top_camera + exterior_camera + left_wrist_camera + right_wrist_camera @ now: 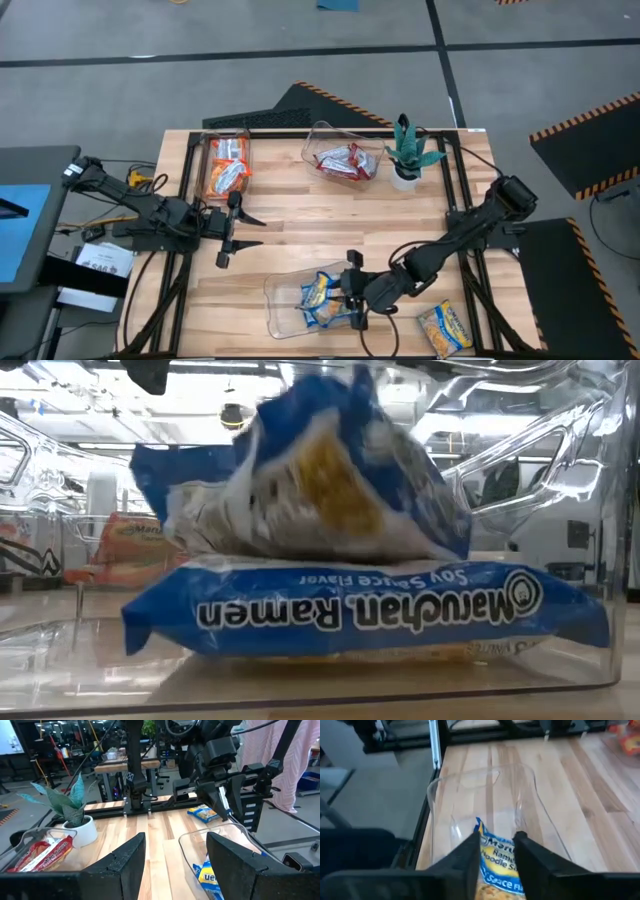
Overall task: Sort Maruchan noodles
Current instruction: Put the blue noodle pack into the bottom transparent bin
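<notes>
Right gripper point(352, 297) over the right part of the clear bin point(282, 312) at the near edge of the table point(300, 225), fingers point(465, 857) a little apart on either side of a blue-and-yellow packet point(494, 865); cannot tell whether still pinched or loose. In the low view, that crumpled packet lying tilted on top of a flat blue packet point(370, 610) on the bin floor. Another yellow-and-blue packet point(444, 328) on the bare table, near right corner. Orange packets point(226, 165) in the far left bin point(207, 150), red-and-white packets point(348, 160) in the far middle bin point(318, 135), beside a potted plant point(407, 150). Left gripper point(228, 228) waiting at the left side above bare wood, fingers point(120, 865) spread wide, holding nothing.
</notes>
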Controlling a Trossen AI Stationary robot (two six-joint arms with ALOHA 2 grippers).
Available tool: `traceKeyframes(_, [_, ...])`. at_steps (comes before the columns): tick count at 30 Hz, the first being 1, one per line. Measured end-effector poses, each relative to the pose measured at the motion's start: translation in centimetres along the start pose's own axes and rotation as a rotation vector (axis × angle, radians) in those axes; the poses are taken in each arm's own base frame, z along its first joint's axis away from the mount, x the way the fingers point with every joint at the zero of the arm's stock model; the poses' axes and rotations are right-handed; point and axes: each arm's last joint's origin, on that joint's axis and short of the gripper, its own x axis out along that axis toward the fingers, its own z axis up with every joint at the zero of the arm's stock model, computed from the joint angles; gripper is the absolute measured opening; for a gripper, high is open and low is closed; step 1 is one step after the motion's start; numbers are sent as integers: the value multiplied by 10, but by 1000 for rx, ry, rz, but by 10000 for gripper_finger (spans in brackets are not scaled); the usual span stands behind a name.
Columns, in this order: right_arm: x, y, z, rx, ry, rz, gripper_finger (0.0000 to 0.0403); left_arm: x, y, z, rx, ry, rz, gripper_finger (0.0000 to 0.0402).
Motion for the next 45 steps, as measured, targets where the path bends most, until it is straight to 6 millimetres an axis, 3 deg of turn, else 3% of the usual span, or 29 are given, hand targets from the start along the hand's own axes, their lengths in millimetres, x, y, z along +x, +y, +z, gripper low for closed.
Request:
traceKeyframes(5, [-15, 10, 18, -28, 127, 0, 204, 0, 0, 0, 0, 1, 0, 197])
traceKeyframes(10, [-48, 24, 28, 26, 315, -65, 233, 0, 0, 0, 1, 3, -1, 196])
traceKeyframes(14, [-74, 39, 6, 145, 481, -148, 232, 0, 0, -1, -2, 9, -12, 196])
traceKeyframes(21, [-112, 50, -49, 506, 720, -500, 222, 0, -1, -1, -10, 7, -28, 196])
traceKeyframes(26, [-116, 62, -82, 730, 823, -529, 221, 0, -1, 0, -7, 3, -28, 196])
traceKeyframes(30, [-104, 60, -103, 807, 901, -516, 221, 0, -1, 0, 0, 0, -28, 196])
traceKeyframes(40, [-85, 39, -114, 889, 992, -559, 221, 0, -1, 0, 0, -1, -27, 197])
traceKeyframes(45, [-82, 41, -112, 897, 988, -513, 221, 0, -1, 0, 1, 2, -28, 196])
